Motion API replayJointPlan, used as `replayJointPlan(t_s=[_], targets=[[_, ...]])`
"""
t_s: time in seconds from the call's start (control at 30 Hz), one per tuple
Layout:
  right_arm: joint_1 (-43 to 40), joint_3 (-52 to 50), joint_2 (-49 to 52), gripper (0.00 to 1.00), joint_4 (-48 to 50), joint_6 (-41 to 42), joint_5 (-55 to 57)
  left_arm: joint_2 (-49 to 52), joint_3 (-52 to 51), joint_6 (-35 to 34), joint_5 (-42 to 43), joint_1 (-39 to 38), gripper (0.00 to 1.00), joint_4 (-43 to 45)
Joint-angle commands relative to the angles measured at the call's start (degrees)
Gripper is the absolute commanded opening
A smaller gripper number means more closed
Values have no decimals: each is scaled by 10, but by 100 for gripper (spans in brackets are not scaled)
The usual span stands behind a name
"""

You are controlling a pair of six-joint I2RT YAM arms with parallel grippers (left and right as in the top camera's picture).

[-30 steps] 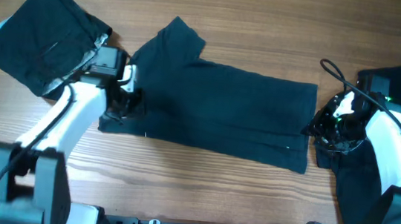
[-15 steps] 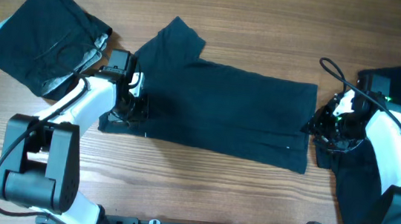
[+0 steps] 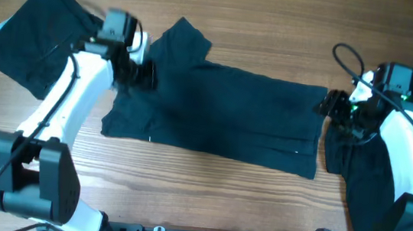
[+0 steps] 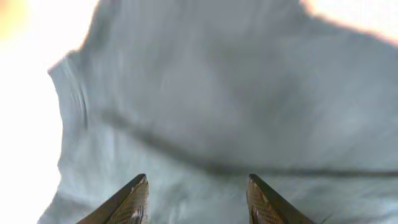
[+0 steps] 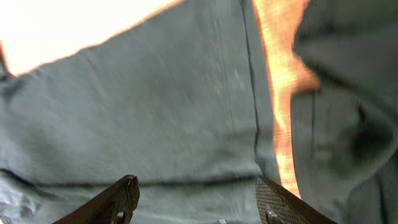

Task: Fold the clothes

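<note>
Bench (image 3: 277, 31) of pale wood grain carries everything here. Across its middle lies the largest piece, a dark spread T-shirt (image 3: 230, 114), laid flat and running left to right, with one short sleeve sticking up toward the far edge at its left end. At the right side a second dark garment, a rumpled shirt (image 3: 360, 185), sits partly under the right arm (image 3: 406, 152), just beside the spread T-shirt's right edge; the right wrist view shows a thin strip of bare wood between the two. In the far left corner rests a folded bundle (image 3: 33, 43), squarish and turned at an angle, apart from the spread T-shirt.

The left arm (image 3: 69, 109) reaches up from the near edge, and the left claw (image 3: 138, 74) is over the spread T-shirt's left end, by the sleeve. In its own camera the left claw (image 4: 196, 199) stands wide, nothing between the fingers (image 4: 134, 202), with blurred dark cloth (image 4: 217, 93) filling the view beyond them. The tips do not touch the cloth.

The right claw (image 3: 330, 105) is at the spread T-shirt's right edge, near its far corner. From the wrist the right claw (image 5: 199, 199) is also spread wide and holds nothing, with the flat cloth (image 5: 155, 112) beneath and the rumpled shirt (image 5: 348, 93) off to one side.
</note>
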Motion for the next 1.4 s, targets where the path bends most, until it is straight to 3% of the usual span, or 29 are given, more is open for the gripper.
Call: replayJointPlan(t_s=[0.0,0.1,0.33,0.47,0.57,0.7,0.83,1.0,1.1,1.37], targets=[[-1,69,22,68,-9,-9,-12,-11,78,26,-3,-1,51,75],[-1,108,24,69,-24,-9,-30,13,79,25,3,-2,50,173],[-1,116,25,69,-71,3,-31,174,83,9,10,-16,49,355],[-1,116,25,70,-81,4,-31,245,109,9,9,-18,51,397],[-1,116,25,70,-85,4,-31,285,113,11,-2,-19,62,414],[-1,116,25,70,-85,4,-31,311,113,26,-1,-22,64,420],[-1,116,25,69,-85,4,-30,337,113,51,-1,-36,59,416],[-1,116,25,69,-85,3,-26,339,113,69,-28,-50,31,418],[-1,116,25,69,-85,4,-26,332,114,68,-47,-49,4,389],[-1,115,47,69,-41,3,36,247,148,53,-101,-37,4,297]])
